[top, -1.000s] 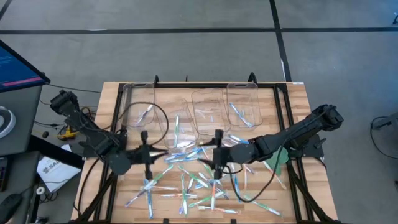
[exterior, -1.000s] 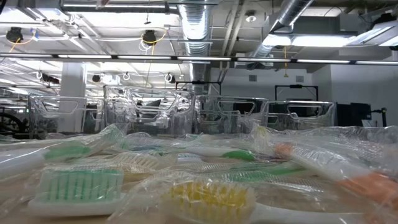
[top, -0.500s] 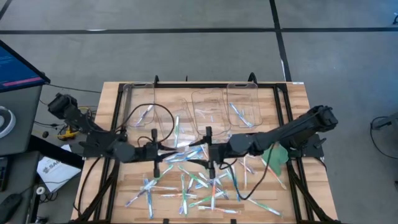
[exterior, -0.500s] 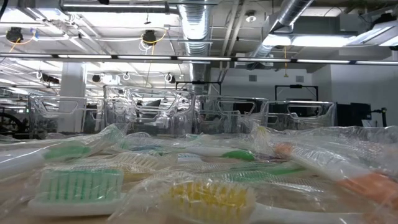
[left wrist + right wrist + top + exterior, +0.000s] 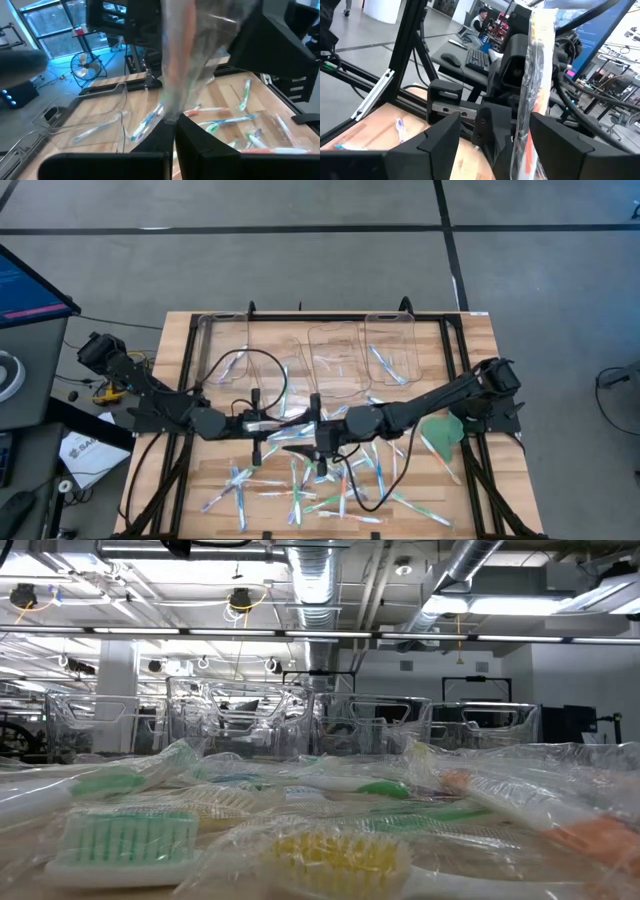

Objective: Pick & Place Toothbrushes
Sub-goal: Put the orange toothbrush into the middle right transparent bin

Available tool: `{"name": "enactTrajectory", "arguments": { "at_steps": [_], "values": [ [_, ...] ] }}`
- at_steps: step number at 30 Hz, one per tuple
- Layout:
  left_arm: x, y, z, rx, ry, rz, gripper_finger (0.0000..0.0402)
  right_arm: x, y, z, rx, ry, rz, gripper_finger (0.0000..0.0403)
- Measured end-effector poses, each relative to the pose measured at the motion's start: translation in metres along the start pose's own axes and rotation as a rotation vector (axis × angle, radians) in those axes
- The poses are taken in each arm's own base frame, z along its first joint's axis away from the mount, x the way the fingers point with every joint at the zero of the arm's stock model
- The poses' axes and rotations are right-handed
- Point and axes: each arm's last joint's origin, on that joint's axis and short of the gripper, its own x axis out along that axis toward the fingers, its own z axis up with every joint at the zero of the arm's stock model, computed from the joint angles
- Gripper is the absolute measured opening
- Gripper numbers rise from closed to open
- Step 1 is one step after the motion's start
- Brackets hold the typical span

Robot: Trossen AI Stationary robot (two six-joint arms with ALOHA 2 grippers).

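**Two grippers meet over the pile for a toothbrush handover**

The left gripper [image 5: 262,423] is clamped tight on a wrapped toothbrush [image 5: 176,60], an orange-accented one in clear film that stands up from between its fingers in the left wrist view. The right gripper [image 5: 312,430] faces it with its fingers [image 5: 440,142] spread wide and nothing between them; in the right wrist view the same wrapped brush hangs just ahead of that gap, carried by the other arm.

Over the last second both arms have swung inward: the left gripper has moved toward the table's middle and the right gripper has travelled from the right of centre to meet it, so the two now sit nearly tip to tip above the table's centre. This looks like a handover being set up, with the right gripper yet to close.

Below and around them the loose toothbrushes [image 5: 300,485] lie scattered across the front half of the wooden table [image 5: 475,330], overlapping one another. Four clear bins [image 5: 390,330] stand in a row along the back edge, a few holding brushes already. A flat green leaf-shaped piece [image 5: 443,432] lies near the right edge.
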Motion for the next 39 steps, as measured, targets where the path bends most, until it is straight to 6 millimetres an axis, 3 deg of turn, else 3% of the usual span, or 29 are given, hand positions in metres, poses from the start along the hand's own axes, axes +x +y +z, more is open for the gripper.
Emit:
{"name": "enactTrajectory", "arguments": {
  "at_steps": [9, 16, 21, 31, 39],
  "values": [
    [-0.001, -0.002, 0.001, 0.003, -0.009, -0.008, 0.0001, 0.0, -0.005, -0.002, -0.039, 0.067, -0.14, 0.0232],
    [-0.001, -0.001, 0.002, -0.002, -0.015, -0.006, 0.0001, -0.001, -0.004, -0.002, -0.043, 0.075, -0.138, 0.0222],
    [-0.001, -0.001, 0.002, -0.003, -0.016, -0.004, 0.0001, 0.0, -0.006, -0.006, -0.047, 0.099, -0.135, 0.0173],
    [-0.001, -0.001, 0.002, -0.002, -0.013, -0.001, 0.0001, 0.001, -0.008, -0.011, -0.062, 0.135, -0.122, 0.0022],
    [-0.001, -0.001, 0.002, -0.005, -0.013, -0.006, 0.0002, -0.001, -0.002, -0.009, -0.09, 0.144, -0.107, 0.002]
  ]
}}
